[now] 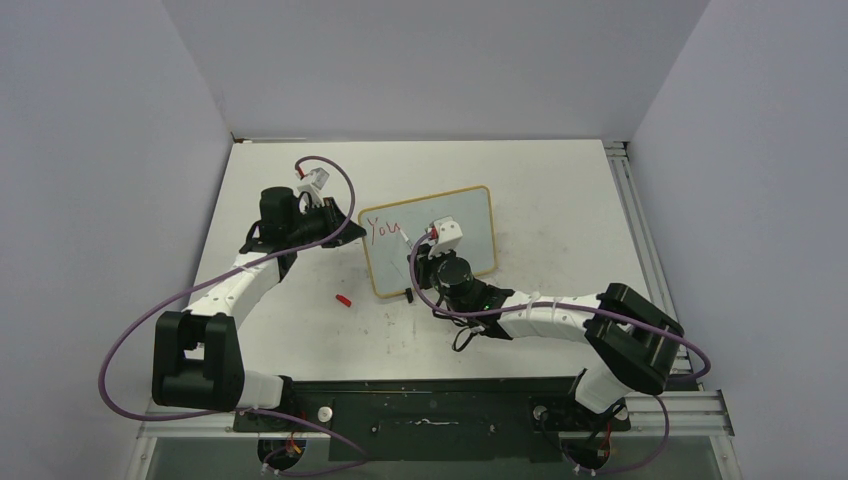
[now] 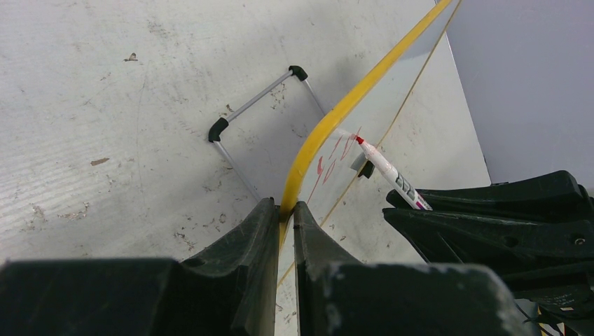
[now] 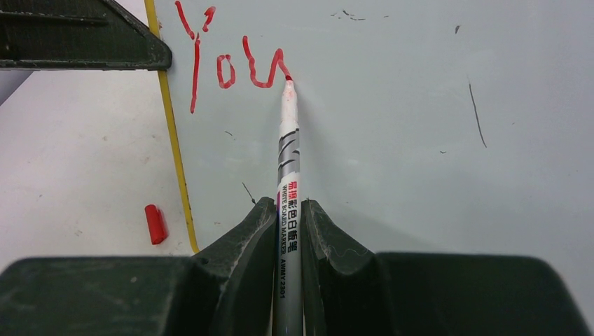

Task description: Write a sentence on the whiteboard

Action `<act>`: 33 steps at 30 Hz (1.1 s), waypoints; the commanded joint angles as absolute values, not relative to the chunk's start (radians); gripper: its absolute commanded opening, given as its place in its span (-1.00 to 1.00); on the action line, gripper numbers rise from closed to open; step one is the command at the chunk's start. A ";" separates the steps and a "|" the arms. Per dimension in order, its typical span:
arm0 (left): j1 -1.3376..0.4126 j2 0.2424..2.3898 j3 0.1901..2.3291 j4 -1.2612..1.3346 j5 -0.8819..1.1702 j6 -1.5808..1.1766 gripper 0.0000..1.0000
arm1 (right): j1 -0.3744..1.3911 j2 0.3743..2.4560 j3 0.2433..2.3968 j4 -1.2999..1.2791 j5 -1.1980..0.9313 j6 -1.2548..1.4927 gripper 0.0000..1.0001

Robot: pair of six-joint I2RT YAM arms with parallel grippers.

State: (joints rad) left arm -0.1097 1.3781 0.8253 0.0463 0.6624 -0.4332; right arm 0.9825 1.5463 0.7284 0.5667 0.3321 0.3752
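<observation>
The whiteboard (image 1: 470, 225) stands tilted on the table, its frame (image 3: 172, 133) yellow-tan. My left gripper (image 2: 286, 208) is shut on the board's left edge (image 2: 329, 120). My right gripper (image 3: 288, 204) is shut on a white marker (image 3: 288, 161) whose red tip touches the board at the end of the red letters "You" (image 3: 231, 66), the start of the sentence (image 1: 382, 229). In the left wrist view the marker (image 2: 389, 173) shows from the side, its tip on the board face. The right gripper (image 1: 437, 240) sits in front of the board's middle in the top view.
A red marker cap (image 1: 344, 299) lies on the table left of the board's near corner; in the right wrist view the cap (image 3: 155, 224) lies beside the frame. A wire stand (image 2: 258, 119) with black ends props the board from behind. Grey walls close in the table.
</observation>
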 commanded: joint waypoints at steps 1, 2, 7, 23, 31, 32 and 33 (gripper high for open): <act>-0.102 1.346 0.857 0.079 0.680 -0.437 -1.00 | 0.982 1.509 0.715 0.550 0.366 0.379 -0.89; -0.101 1.346 0.857 0.079 0.680 -0.437 -1.00 | 0.981 1.503 0.714 0.550 0.369 0.378 -0.89; -0.101 1.346 0.857 0.078 0.681 -0.437 -1.00 | 0.985 1.459 0.720 0.537 0.385 0.362 -0.89; -0.101 1.341 0.856 0.080 0.680 -0.438 -1.00 | 0.970 1.472 0.800 0.543 0.392 0.301 -0.89; -0.101 1.342 0.856 0.080 0.681 -0.439 -1.00 | 0.962 1.505 0.823 0.547 0.380 0.304 -0.89; -0.099 1.343 0.856 0.080 0.681 -0.439 -1.00 | 0.959 1.507 0.824 0.547 0.379 0.305 -0.89; -0.100 1.343 0.856 0.080 0.682 -0.439 -1.00 | 0.959 1.508 0.825 0.547 0.378 0.306 -0.89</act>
